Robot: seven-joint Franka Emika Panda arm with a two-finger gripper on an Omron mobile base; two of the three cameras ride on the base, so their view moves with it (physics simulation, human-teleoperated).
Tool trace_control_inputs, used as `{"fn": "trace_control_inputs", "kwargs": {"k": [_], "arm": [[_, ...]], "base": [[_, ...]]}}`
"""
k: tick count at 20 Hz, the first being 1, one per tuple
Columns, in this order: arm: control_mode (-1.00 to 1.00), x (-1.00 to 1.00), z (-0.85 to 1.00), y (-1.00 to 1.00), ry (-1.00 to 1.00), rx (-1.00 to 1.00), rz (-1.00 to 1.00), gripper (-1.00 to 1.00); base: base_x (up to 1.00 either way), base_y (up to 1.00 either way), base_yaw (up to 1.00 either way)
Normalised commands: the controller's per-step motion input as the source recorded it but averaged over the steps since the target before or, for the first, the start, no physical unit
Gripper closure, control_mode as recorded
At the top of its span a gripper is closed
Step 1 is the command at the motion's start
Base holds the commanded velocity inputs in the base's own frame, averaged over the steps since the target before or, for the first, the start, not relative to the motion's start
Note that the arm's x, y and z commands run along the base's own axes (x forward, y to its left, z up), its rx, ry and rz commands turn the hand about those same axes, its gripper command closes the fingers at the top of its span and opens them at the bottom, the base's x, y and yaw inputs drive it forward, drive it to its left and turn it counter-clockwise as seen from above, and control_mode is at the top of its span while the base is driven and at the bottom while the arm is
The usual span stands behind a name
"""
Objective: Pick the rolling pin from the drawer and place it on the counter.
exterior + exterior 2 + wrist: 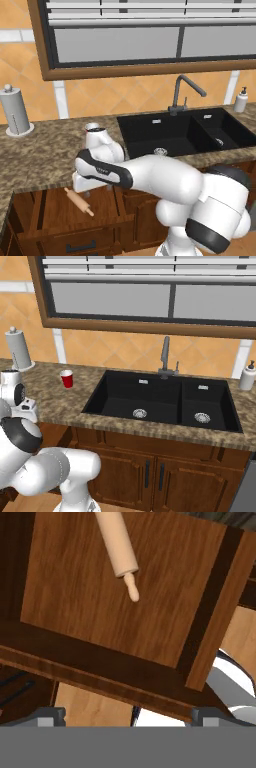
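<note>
The rolling pin (79,201) is lying diagonally on the plank floor of the open drawer (35,212), left of the sink (185,132) and below the counter (45,145). The gripper (127,714) hangs above the drawer with its jaws spread wide, holding nothing. My worry is that the pin is round and off-centre from the fingers — a skewed descent could just nudge it and send it rolling, or clip the drawer's front wall.

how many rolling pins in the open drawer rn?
1. The rolling pin lies diagonally on the plank bottom of the drawer, below the counter edge; hand view shows one handle end. The arm covers part of the drawer, so another could be hidden.
</note>
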Motion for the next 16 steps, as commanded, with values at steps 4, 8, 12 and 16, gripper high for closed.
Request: {"fn": "trace_control_inputs", "kwargs": {"k": [4,8,12,16], "arm": [[-1.00,0.00,-0.25,0.30,0.02,-0.05,0.00,-1.00],[-1.00,0.00,-0.22,0.10,-0.02,-0.04,0.00,-1.00],[-1.00,0.00,-0.18,0.01,-0.08,-0.03,0.00,-1.00],[-1.00,0.02,-0.26,0.11,0.00,-0.04,0.00,-1.00]], "base": [[0.00,0.00,0.00],[0.00,0.00,0.00],[0.00,0.00,0.00],[0.00,0.00,0.00]]}}
